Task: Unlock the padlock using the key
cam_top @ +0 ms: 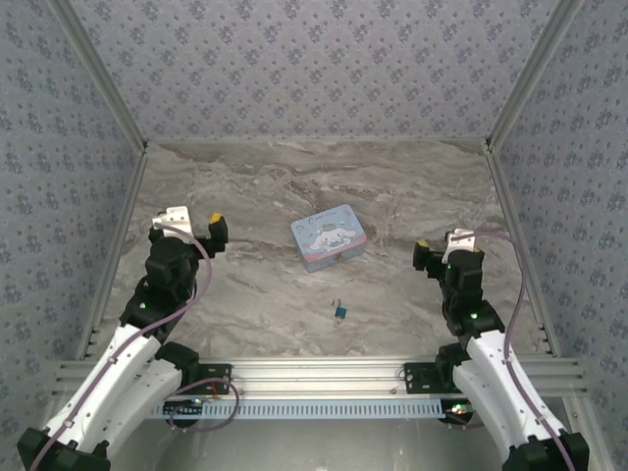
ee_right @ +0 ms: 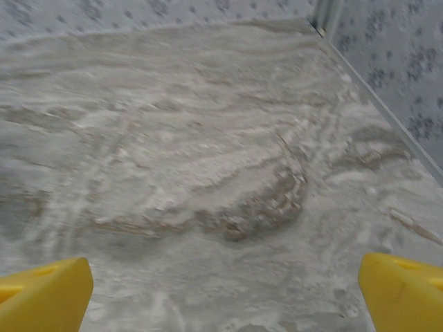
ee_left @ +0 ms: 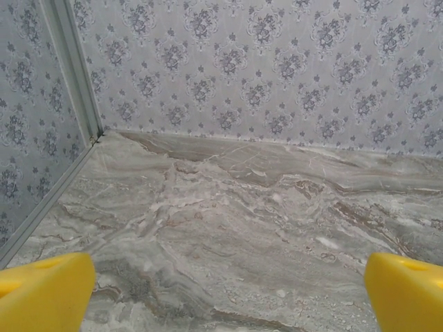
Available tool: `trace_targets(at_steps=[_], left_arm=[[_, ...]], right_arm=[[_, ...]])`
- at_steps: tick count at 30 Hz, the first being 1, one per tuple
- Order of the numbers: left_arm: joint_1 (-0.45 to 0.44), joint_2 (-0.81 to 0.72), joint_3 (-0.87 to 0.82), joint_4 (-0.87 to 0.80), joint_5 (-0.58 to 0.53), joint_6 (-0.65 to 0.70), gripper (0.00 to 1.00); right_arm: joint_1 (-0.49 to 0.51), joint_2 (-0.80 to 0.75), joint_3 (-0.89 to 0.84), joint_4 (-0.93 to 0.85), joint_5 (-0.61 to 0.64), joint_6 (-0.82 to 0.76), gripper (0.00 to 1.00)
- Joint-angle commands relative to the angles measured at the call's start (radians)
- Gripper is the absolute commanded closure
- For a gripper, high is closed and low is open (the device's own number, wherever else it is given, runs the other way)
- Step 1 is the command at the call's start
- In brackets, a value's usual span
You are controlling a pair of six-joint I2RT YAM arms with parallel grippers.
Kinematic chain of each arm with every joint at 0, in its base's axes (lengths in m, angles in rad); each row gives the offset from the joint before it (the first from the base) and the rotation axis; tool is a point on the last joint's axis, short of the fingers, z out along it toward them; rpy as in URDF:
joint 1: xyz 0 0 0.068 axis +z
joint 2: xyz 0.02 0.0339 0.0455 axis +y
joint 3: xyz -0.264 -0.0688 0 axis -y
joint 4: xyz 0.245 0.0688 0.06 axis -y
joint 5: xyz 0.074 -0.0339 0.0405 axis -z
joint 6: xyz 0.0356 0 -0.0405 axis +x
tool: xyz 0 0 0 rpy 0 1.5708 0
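Observation:
The tiny teal padlock (cam_top: 340, 313) lies on the marble table (cam_top: 255, 294), just in front of the middle, with its thin shackle pointing away. At this size I cannot make out the key. My left gripper (cam_top: 196, 222) hovers at the left, well away from the padlock, and is open. In the left wrist view its yellow fingertips (ee_left: 45, 290) stand far apart over bare marble. My right gripper (cam_top: 441, 243) is at the right, also apart from the padlock and open. Nothing but marble lies between its yellow fingertips (ee_right: 41, 294).
A pastel blue cartoon-printed tin box (cam_top: 330, 236) sits behind the padlock near the table's centre. Patterned walls with metal corner posts (cam_top: 505, 108) close the table on three sides. A slotted metal rail (cam_top: 324, 375) runs along the near edge between the arm bases.

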Motion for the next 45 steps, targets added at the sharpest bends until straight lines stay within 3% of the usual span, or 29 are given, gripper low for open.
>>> trace_targets(at_steps=[1,14,24,29,32,36,41,45], left_arm=[[0.012,-0.007,-0.009,0.029,0.002,0.015,0.01],[0.050,0.012,-0.032,0.029,0.031,-0.015,0.00],[0.080,0.029,-0.056,0.013,0.035,-0.007,0.00],[0.105,0.072,-0.071,0.009,0.022,0.042,0.01],[0.115,0.124,-0.070,0.019,0.028,0.058,0.01],[0.136,0.227,-0.080,0.080,0.013,0.077,0.01],[0.197,0.398,-0.113,0.259,0.034,0.114,0.01],[0.254,0.490,-0.159,0.465,0.128,0.167,0.01]], right_arm=[[-0.061,0.070,-0.043,0.174,-0.057,-0.023,0.00],[-0.116,0.475,-0.056,0.682,-0.242,-0.141,0.00],[-0.132,0.755,0.002,0.913,-0.352,-0.185,0.00],[-0.154,0.877,0.056,0.930,-0.366,-0.164,0.00],[-0.171,0.879,0.128,0.796,-0.362,-0.139,0.00],[-0.170,0.879,0.129,0.797,-0.327,-0.130,0.00],[-0.165,0.877,0.131,0.793,-0.314,-0.130,0.00],[-0.163,0.877,0.131,0.793,-0.313,-0.130,0.00]])
